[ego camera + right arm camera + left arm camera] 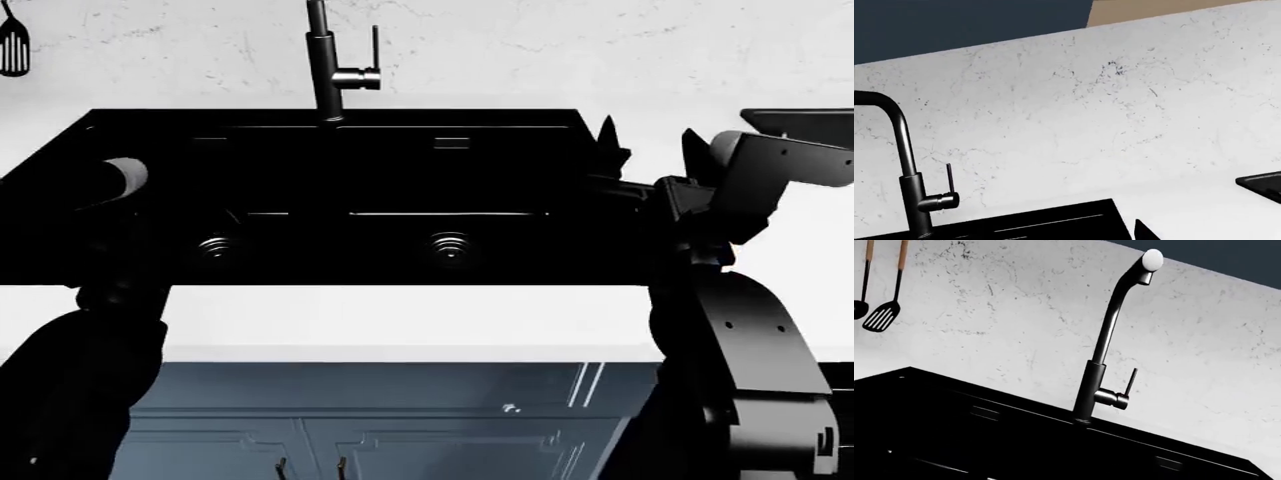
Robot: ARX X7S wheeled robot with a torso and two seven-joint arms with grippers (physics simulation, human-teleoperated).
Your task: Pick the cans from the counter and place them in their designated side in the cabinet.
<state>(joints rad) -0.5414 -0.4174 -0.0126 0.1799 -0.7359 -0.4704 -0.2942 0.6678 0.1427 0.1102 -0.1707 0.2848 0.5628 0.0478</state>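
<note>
No cans show in any view. The white counter point(400, 320) runs in front of and to the right of the black double sink point(334, 190). My right gripper point(653, 142) hovers over the sink's right rim, jaws spread apart and empty; one fingertip point(1145, 232) shows in the right wrist view. My left arm point(114, 185) reaches over the sink's left side. Its gripper is lost against the black basin and its jaws do not show in the left wrist view. Blue-grey cabinet doors point(400, 425) sit below the counter's front edge.
A black faucet point(327, 70) stands behind the sink, also in the left wrist view point(1104, 345) and right wrist view point(911, 165). A flat black tray point(801, 118) lies at the far right. Utensils point(884, 315) hang on the marbled wall at left.
</note>
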